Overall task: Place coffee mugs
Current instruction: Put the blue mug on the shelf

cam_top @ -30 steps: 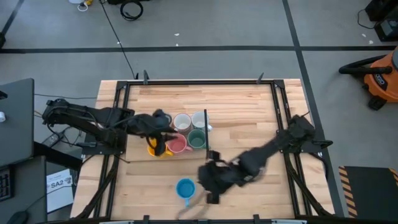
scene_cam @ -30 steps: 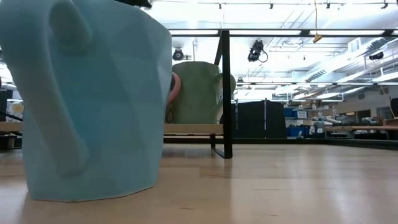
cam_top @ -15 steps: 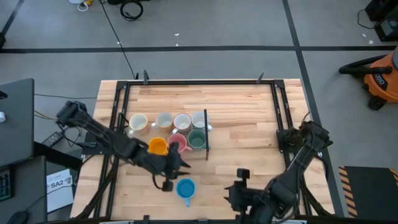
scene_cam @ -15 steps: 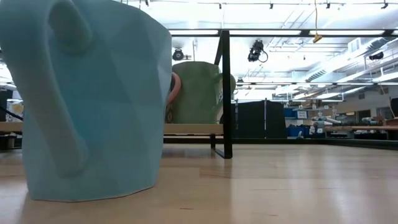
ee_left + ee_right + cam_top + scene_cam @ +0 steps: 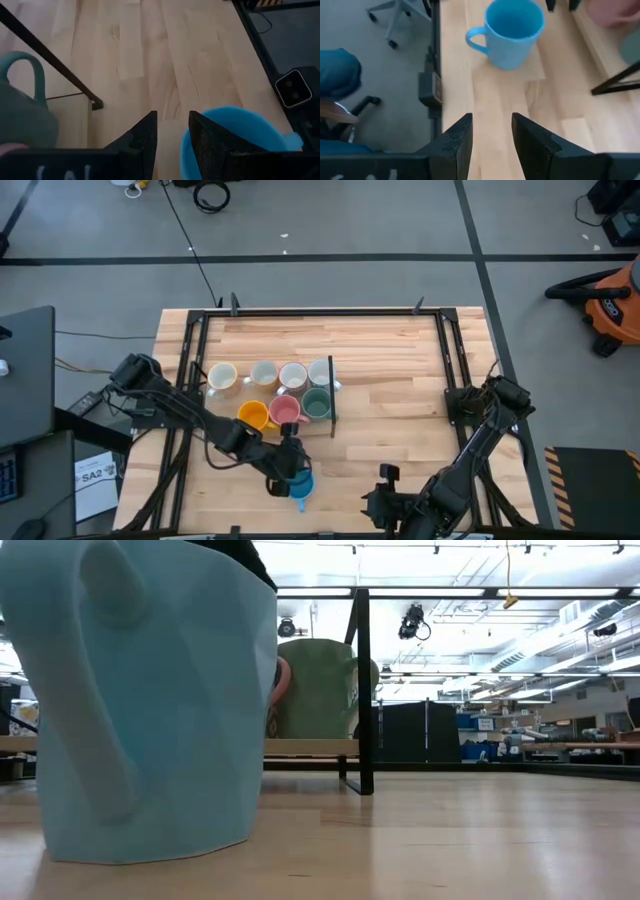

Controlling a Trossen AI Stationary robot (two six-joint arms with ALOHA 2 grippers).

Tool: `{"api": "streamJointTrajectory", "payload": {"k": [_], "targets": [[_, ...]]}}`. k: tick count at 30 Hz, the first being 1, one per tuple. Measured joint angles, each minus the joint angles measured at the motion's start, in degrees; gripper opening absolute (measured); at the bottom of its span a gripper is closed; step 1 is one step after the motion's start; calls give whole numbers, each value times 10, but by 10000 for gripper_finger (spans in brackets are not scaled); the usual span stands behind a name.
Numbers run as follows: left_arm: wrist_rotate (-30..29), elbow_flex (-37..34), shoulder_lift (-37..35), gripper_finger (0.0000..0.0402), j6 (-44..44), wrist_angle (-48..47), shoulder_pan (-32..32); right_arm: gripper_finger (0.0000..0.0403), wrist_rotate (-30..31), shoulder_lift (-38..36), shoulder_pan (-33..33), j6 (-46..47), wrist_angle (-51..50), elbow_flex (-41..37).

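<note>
1. Now at pick-up: left gripper (image 5: 172, 132), fingers parted, straddles the rim of the round blue ceramic mug (image 5: 299, 483) near the table's front edge.
2. Next, by my read: close on rim, lift, carry to the group.
3. Orange mug (image 5: 252, 415), pink mug (image 5: 285, 411) and thin black upright frame (image 5: 331, 395) crowd the route.
4. Right gripper (image 5: 491, 137), fingers parted and empty, waits at the front edge.

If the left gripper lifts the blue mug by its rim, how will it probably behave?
The blue mug looks rigid and glazed, so the left gripper might slip on it. Held at one wall, it would probably tilt. It stands upright on a broad base, so a push should slide it.
</note>
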Motion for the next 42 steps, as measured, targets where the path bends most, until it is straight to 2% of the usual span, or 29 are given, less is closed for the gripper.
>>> {"api": "streamJointTrajectory", "payload": {"k": [10, 18, 34, 38, 42], "targets": [[20, 0, 16, 119, -9, -32, 0, 143, -16, 0, -4, 1, 52, -33], [46, 0, 42, 119, -36, -53, 0, 142, -16, 0, -4, 0, 58, -33], [61, 0, 41, 118, -36, -56, 0, 142, -16, 0, -4, -4, 60, -33], [61, 0, 40, 102, -36, -58, 0, 142, -16, 0, -4, -4, 60, -33], [60, 0, 40, 64, -37, -58, 0, 142, -16, 0, -4, -4, 60, -33]]}}
